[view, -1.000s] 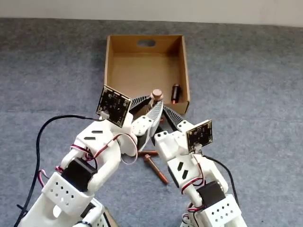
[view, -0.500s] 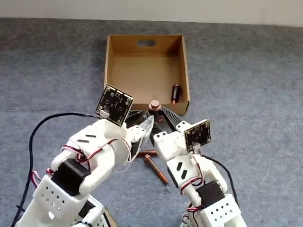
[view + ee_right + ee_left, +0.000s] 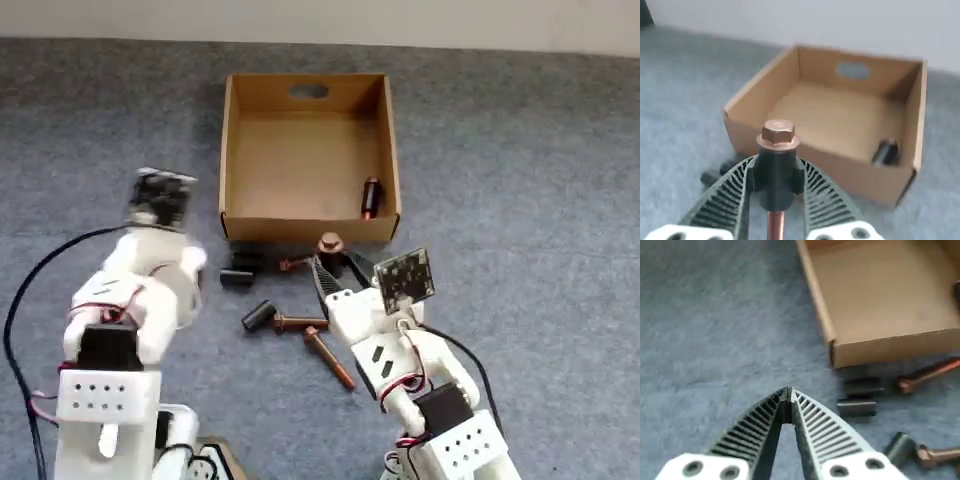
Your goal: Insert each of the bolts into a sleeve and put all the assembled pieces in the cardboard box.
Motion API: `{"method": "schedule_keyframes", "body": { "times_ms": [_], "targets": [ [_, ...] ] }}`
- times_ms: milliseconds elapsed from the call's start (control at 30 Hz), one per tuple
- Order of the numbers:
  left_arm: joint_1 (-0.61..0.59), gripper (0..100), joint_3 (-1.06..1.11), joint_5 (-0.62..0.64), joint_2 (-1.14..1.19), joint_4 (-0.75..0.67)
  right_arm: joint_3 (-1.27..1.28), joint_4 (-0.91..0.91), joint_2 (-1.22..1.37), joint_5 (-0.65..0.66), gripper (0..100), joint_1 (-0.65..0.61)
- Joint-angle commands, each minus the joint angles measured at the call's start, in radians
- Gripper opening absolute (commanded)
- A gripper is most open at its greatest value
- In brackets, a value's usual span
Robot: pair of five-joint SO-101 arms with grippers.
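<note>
Left tool: the ribbed black fingers of the left tool are pressed together at the tips with nothing between them. It hangs over the bare grey tabletop, off to the left of the box's front-left corner.

Right tool: the right tool is clamped on an upright black plastic sleeve.

Held piece: a copper hex-head bolt sits in that sleeve, head on top and shank showing below. In the high view the piece stands just in front of the box's front wall.

Nearest loose part: a long copper bolt lies slanted on the tabletop, just beside the right arm.

Next part: a second copper bolt lies crosswise. Its head points at a short black sleeve just beside it; I cannot tell whether they touch.

Sleeves by the box: a front black sleeve and a rear black sleeve lie flat side by side, near the box's front-left corner.

Bolt by the box: a third copper bolt lies between those two sleeves and the right tool, near the front wall.

Box: the open brown cardboard box has an oval hand hole in its far wall.

Inside the box: an assembled sleeve-and-bolt piece lies on the floor against the right wall, close to the front-right corner.
</note>
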Motion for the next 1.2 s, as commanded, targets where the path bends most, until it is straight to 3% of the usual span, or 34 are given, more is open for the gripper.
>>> {"method": "schedule_keyframes", "body": {
  "times_ms": [0,133,267,400,633,833,1000,1167],
  "targets": [
    [-0.12,1,0.202,-0.003,-0.007,-0.195,-0.186,0.162,-0.005,-0.003,0.5,0.054],
    [-0.13,1,0.374,-0.003,-0.007,-0.338,-0.282,0.249,-0.004,0.003,0.5,0.079],
    [-0.13,1,0.384,-0.003,-0.004,-0.351,-0.392,0.344,0.002,0.094,0.5,0.079],
    [-0.096,1,0.418,-0.003,-0.007,-0.351,-0.619,0.437,0.134,0.104,0.5,0.079],
    [-0.077,1,0.47,-0.009,-0.007,-0.358,-1.07,0.518,0.708,0.103,0.5,0.081],
    [-0.082,1,0.47,-0.032,-0.001,-0.358,-1.44,0.526,1.182,0.029,0.5,0.203],
    [-0.077,1,0.476,-0.069,0.001,-0.358,-1.779,0.615,1.563,0.072,0.5,0.237],
    [-0.076,1,0.481,-0.071,0.001,-0.358,-2.135,0.713,1.914,-0.009,0.5,0.237]
  ]
}}
